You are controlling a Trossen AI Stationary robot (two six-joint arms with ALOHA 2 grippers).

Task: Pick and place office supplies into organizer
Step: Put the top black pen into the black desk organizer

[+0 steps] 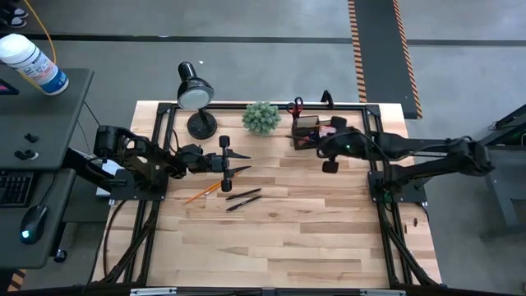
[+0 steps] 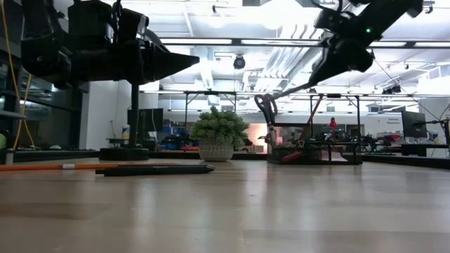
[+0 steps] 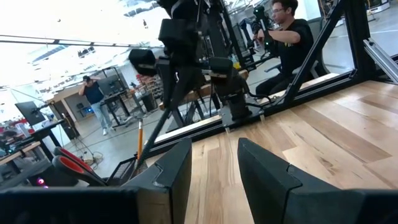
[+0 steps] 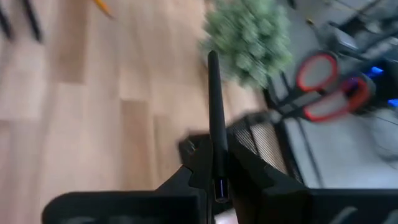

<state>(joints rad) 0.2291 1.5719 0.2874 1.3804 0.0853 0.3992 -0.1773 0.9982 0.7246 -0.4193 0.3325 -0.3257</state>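
Observation:
The black mesh organizer (image 1: 311,131) stands at the table's far edge, with red-handled scissors (image 1: 295,105) upright in it. My right gripper (image 4: 217,169) hovers over the organizer (image 4: 261,144), shut on a black pen (image 4: 214,106). In the low view this pen (image 2: 299,87) slants down toward the scissors (image 2: 266,107). Two orange pencils (image 1: 202,192) and two black pens (image 1: 243,199) lie flat on the table's middle. My left gripper (image 1: 239,163) is open in the air just beyond them, holding nothing. My right gripper pinches the black pen between its two fingers near one end (image 4: 217,177). The pen runs along the fingers and sticks out far past them. It is lifted clear, its free end (image 2: 275,98) slanting down above the organizer.
A black desk lamp (image 1: 196,92) and a green plant ball (image 1: 261,117) stand at the far edge, left of the organizer. A pink pad (image 1: 338,123) sits in the organizer. Bare wood fills the near half of the table (image 1: 279,247). People are in the room behind.

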